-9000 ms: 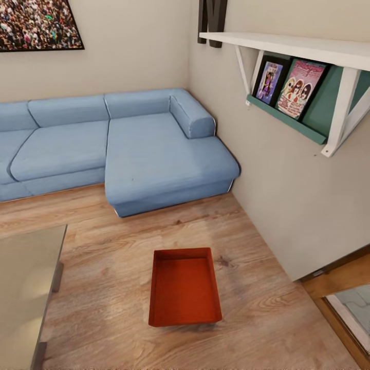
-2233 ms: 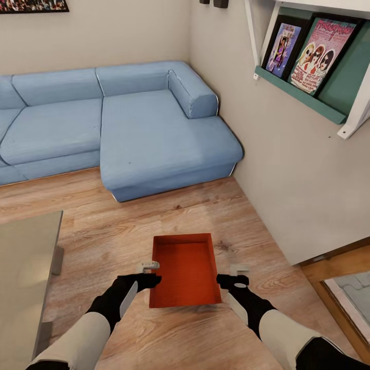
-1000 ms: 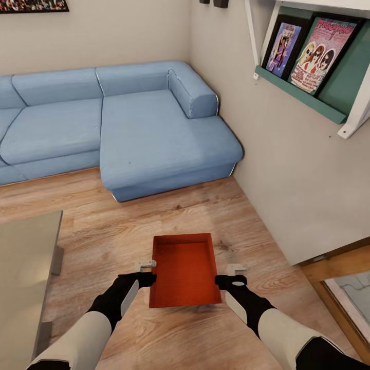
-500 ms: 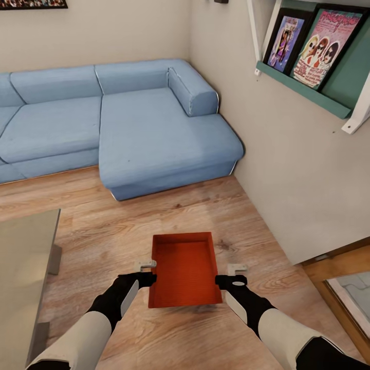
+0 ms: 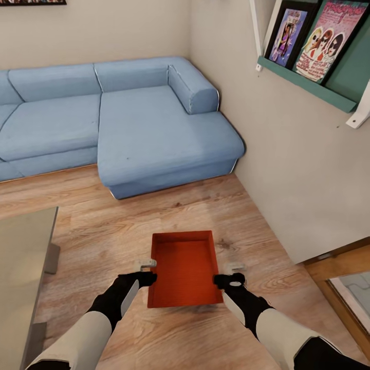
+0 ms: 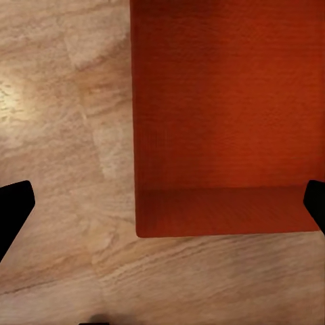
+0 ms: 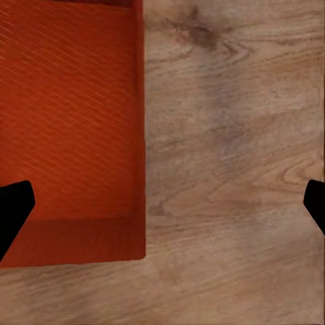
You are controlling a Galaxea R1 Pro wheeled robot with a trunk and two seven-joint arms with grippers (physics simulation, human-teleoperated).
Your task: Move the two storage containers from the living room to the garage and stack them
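Note:
One orange-red storage container (image 5: 184,268) lies on the living room's light wood planks in the head view, open side up. My left gripper (image 5: 148,271) hangs open beside its left wall, and my right gripper (image 5: 235,273) hangs open beside its right wall. In the left wrist view the container (image 6: 223,115) lies below the left gripper (image 6: 162,210), whose dark fingertips (image 6: 13,210) stand far apart across the container's corner. The right wrist view has the container (image 7: 68,135) under one side of the right gripper (image 7: 162,210) and bare planks under the other. The garage is out of view.
A blue corner sofa (image 5: 154,128) fills the back of the room. A glass-topped table (image 5: 20,267) stands at the left. A beige wall (image 5: 288,169) with a picture shelf (image 5: 308,77) runs along the right, and a doorway sill (image 5: 349,288) lies at the lower right.
Nine seconds ago no arms showed; both now flank the container. Over the last second the view has shifted slightly and the right gripper has edged toward the container's right wall.

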